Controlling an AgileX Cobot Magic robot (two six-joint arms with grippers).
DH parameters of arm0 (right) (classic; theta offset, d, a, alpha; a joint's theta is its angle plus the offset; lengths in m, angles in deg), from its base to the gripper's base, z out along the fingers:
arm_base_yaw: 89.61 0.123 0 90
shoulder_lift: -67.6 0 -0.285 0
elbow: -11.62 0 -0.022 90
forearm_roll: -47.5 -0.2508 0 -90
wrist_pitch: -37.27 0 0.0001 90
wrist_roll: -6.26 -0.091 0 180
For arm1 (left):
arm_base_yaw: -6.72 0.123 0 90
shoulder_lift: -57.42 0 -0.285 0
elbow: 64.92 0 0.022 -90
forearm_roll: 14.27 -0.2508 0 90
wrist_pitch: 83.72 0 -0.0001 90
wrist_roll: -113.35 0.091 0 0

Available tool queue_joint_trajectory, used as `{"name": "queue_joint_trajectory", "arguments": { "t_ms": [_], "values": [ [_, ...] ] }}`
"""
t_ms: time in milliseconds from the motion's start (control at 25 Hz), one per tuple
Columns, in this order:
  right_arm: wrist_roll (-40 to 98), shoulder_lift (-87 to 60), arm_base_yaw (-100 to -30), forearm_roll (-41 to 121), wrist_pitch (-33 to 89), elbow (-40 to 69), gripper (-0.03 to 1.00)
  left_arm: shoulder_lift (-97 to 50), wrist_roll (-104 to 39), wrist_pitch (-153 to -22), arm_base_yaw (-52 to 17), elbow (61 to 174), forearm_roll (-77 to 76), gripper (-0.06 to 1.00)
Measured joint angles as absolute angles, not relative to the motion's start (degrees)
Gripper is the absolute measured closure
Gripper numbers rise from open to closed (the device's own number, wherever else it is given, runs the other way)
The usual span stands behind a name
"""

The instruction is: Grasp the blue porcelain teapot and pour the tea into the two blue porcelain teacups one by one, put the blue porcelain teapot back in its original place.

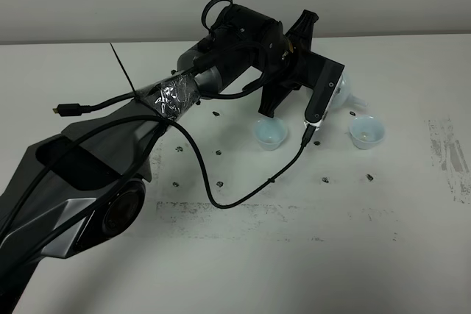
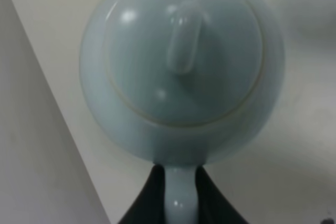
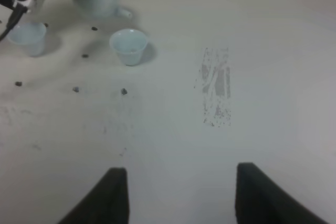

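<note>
The teapot (image 2: 220,72) is toward the back of the table (image 1: 243,270), behind and between the two cups. Whether its base rests on the table or hangs just clear I cannot tell. Its long axis runs from handle (image 2: 181,203) to spout (image 1: 358,101). The handle points back into the left gripper (image 2: 179,170), and the spout points away to the right of the high view, ending just behind the right cup (image 1: 366,131). The left cup (image 1: 269,134) lies on the other side, in front of the gripper's body. The left gripper's fingers (image 2: 149,203) press in on either side of the handle, pinching it, so the pour looks to be the left arm's job. Tipping over the right cup seems the shorter move; the left cup would need the pot swung across. Tea in either cup is too faint to make out. The right gripper (image 3: 181,170) hangs well apart over bare table, jaws spread, holding nothing. The table's back edge runs close beside the pot, so the open room is forward and to the right. A cable (image 1: 221,196) hangs in a loop over the table in front of the left cup and might drag.
</note>
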State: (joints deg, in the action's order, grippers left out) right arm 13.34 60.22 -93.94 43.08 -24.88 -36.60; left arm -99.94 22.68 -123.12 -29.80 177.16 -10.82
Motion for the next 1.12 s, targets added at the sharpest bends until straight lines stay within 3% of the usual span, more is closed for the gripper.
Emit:
{"name": "queue_joint_trajectory", "arguments": {
  "t_ms": [1120],
  "values": [
    [13.34,60.22,-93.94,43.08,-24.88,-36.60,0.49,-99.94,46.51,-115.76,-30.25,177.16,-1.66,0.91]
  ]
}}
